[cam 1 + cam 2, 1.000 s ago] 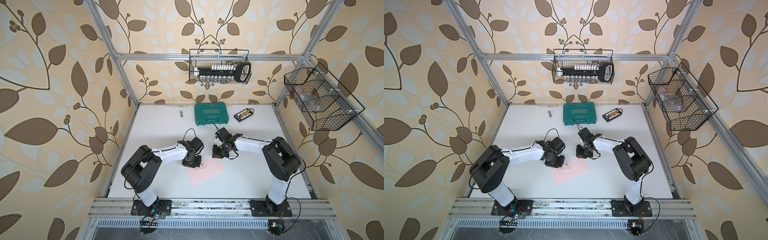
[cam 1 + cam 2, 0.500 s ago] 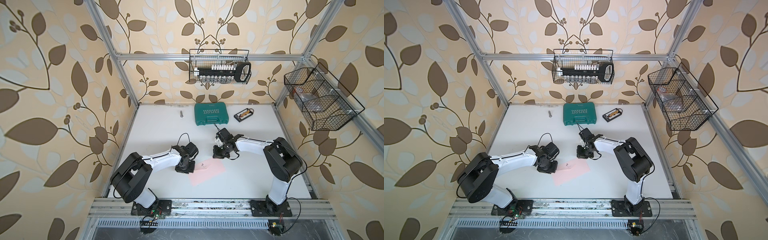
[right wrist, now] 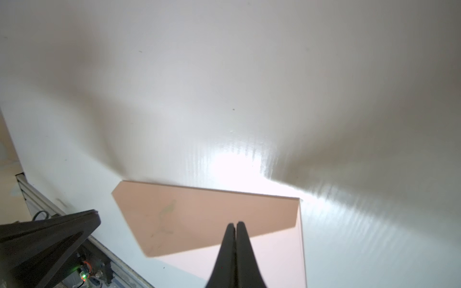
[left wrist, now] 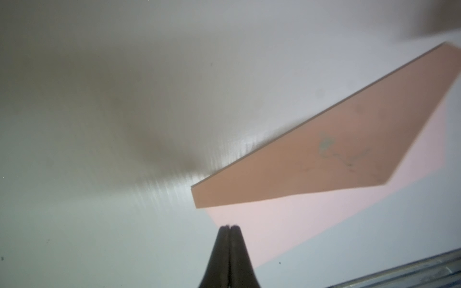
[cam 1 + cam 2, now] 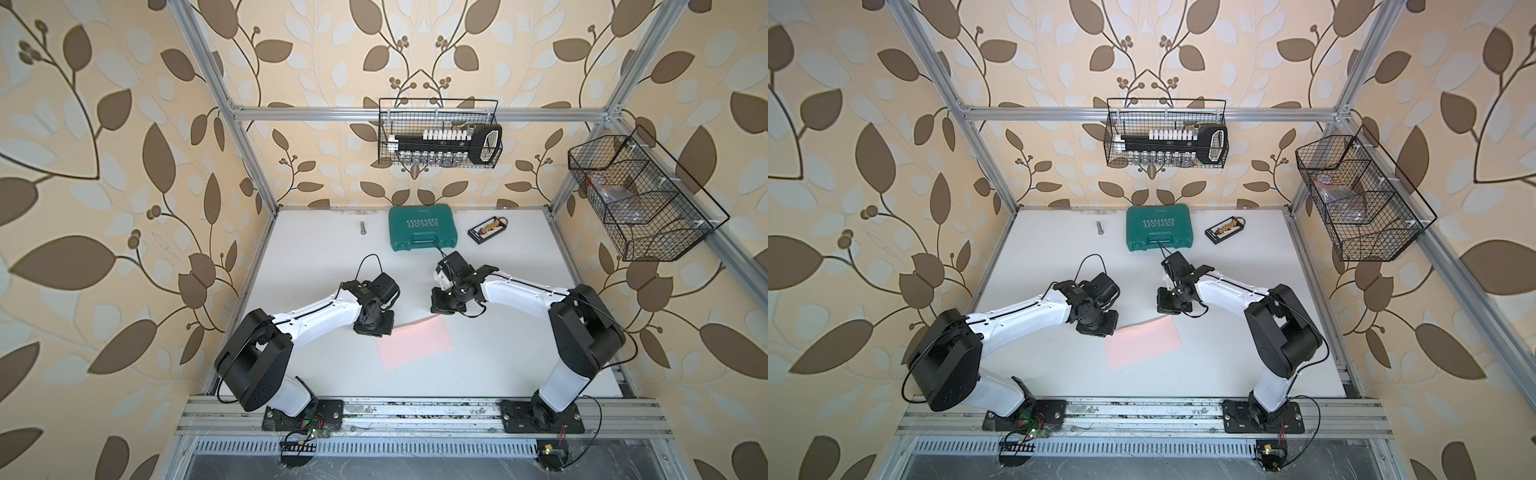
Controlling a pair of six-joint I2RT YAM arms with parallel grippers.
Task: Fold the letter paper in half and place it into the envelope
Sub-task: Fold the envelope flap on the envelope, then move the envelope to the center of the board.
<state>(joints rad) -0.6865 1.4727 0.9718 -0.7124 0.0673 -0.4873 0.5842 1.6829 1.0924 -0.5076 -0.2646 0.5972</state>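
envelope (image 5: 415, 347) on table (image 5: 503, 336), case (image 5: 422, 227) behind it

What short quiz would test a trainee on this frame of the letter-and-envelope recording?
1. True or false: the left gripper and the right gripper are both shut.
2. Which thing shows in both wrist views? A the envelope; B the green case; C the bolt.
3. How many wire baskets hang on the frame?
Key: 1 true; 2 A; 3 two.
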